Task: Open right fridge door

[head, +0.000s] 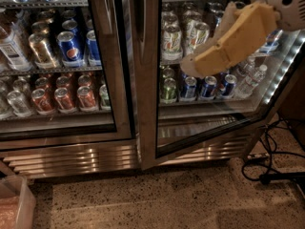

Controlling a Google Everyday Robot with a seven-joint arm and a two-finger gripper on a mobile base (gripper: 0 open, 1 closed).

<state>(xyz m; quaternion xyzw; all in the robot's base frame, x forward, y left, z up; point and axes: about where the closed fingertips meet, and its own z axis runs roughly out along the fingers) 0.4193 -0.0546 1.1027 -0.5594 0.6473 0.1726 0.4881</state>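
A 2-door glass-fronted drinks fridge, seen from above and in front. The right fridge door (pixel 146 104), with its wide brushed-steel frame and black pane border, stands partly open. Its handle edge sits at the middle of the fridge, and its bottom edge runs at a slant away from the cabinet base toward the right. The long bowed handle (pixel 142 14) rises along that middle edge.

The gripper (pixel 195 65), tan and blunt, hangs in front of the right door's pane near the upper right, level with the middle shelf of cans. It reaches in from the top right corner and is well apart from the handle. Whether it is clenched or released cannot be told, and nothing shows in its grasp.

The left door (pixel 110 80) is shut in front of blue Pepsi cans (pixel 70 46) and orange cans (pixel 64 98). Black cables (pixel 271 159) lie on the speckled floor (pixel 143 199) by the fridge's lower right corner.

Risks, as judged from here: with nothing gripping the handle, the door may drift back and close, leaving the task undone. The gripper is close to the glass, so a careless sweep could strike the pane. A hard push could swing the door wide toward the cables and whatever stands at the right edge.
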